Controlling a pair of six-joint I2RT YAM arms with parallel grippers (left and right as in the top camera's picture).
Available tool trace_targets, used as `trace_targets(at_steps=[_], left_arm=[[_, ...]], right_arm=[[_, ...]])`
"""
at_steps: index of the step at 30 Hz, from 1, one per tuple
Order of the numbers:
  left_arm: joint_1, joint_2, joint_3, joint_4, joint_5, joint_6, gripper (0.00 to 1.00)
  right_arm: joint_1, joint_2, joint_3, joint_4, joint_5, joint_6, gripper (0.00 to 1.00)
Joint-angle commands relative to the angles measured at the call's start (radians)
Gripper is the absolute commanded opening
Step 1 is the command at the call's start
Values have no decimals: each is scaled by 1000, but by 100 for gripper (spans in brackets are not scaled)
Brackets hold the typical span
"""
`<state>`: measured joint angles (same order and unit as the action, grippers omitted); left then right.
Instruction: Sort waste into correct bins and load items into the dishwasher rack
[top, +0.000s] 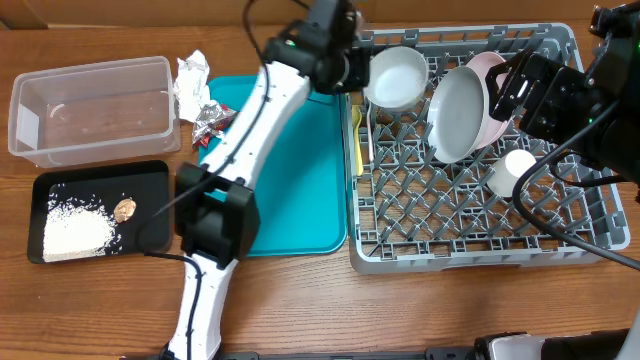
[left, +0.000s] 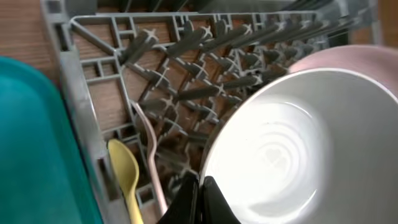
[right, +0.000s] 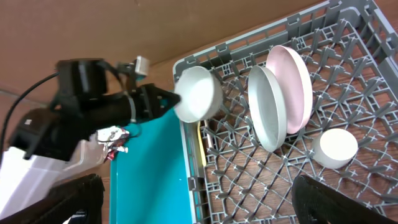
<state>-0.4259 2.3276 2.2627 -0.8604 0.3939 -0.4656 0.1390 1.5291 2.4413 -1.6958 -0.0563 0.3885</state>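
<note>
The grey pegged plastic rack (top: 470, 225), right, holds two upright plates (top: 460, 110), a white cup (top: 518, 166), fork (left: 149, 149) and spoon (left: 124, 174); the left gripper (left: 199, 196) pinches a pale round bowl (left: 292, 155) at its far-left corner. The right gripper (top: 505, 90) hangs spread, empty. Rice grains (top: 75, 228) lie in the black tray (top: 150, 175), left; crumpled white napkin (top: 190, 80) and red wrapper (top: 212, 120) await binning.

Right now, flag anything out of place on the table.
Two bits of waste sit outside the bins: the crumpled napkin and the red wrapper lie beside the clear tub, at the corner of the teal tray. Nothing else stands out.
</note>
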Motion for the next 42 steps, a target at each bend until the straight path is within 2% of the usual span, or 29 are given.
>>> trace_targets(at_steps=[1,3,6,13,17,21,28,33,35,39,42], left_arm=[[70,-43,29,-15,208,-37,4],[93,-43,29,-45,236,-116,4],[117,-45,29,-123,235,-120,4],[123,-193,29,-409,-18,60,4],[123,-210,27,-434,85,47,4],[127,-207,-32,-392,184,-37,4],[198,-207,-102,-182,457,-241,4],[216,-207,-164,-61,471,-380,5],[216,-207,-195,-58,488,-372,5],[215,-210,-248,-138,469,-257,5],[215,-266,-250,-349,318,-102,4]], right_arm=[[-2,0,-1,2,-10,2,100],[-2,0,-1,2,-10,2,100],[-2,0,-1,2,-11,2,100],[-2,-2,-1,2,-18,2,100],[-2,-2,-1,2,-17,2,100],[-2,-2,-1,2,-24,1,100],[-2,-2,-1,2,-51,1,100],[-2,-2,-1,2,-51,1,100],[-2,-2,-1,2,-51,1,100],[-2,-2,-1,2,-59,1,100],[-2,-2,-1,2,-58,1,100]])
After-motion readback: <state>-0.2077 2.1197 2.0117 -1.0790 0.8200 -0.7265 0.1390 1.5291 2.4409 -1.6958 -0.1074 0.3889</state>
